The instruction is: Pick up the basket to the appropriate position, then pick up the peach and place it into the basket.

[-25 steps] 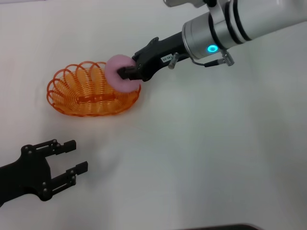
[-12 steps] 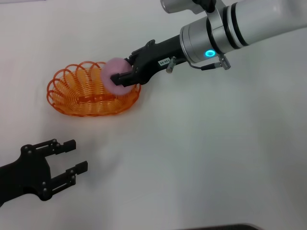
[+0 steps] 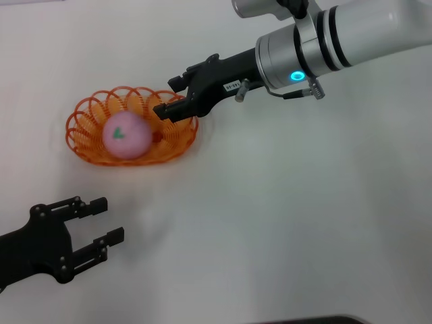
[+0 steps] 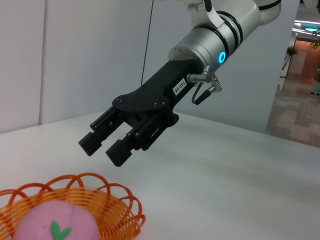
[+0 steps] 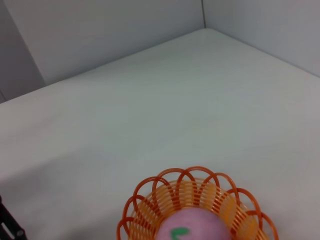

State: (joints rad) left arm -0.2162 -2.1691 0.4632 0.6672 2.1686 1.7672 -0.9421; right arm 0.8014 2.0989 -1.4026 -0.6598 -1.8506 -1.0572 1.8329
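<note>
The orange wire basket (image 3: 84, 131) stands on the white table at the left. The pink peach (image 3: 126, 135) lies inside it, its green leaf mark facing up. My right gripper (image 3: 169, 96) is open and empty, hovering over the basket's right rim, just right of the peach. In the left wrist view the right gripper (image 4: 102, 145) hangs above the basket (image 4: 120, 202) and peach (image 4: 55, 225). The right wrist view shows the basket (image 5: 150, 200) with the peach (image 5: 192, 227) in it. My left gripper (image 3: 106, 219) is open and empty near the front left, away from the basket.
The white table (image 3: 290, 223) bears nothing else. Walls stand behind the table in the wrist views.
My right gripper has opened and let go of the peach. The peach has dropped from the basket's right rim into the basket. The left arm has not moved.
</note>
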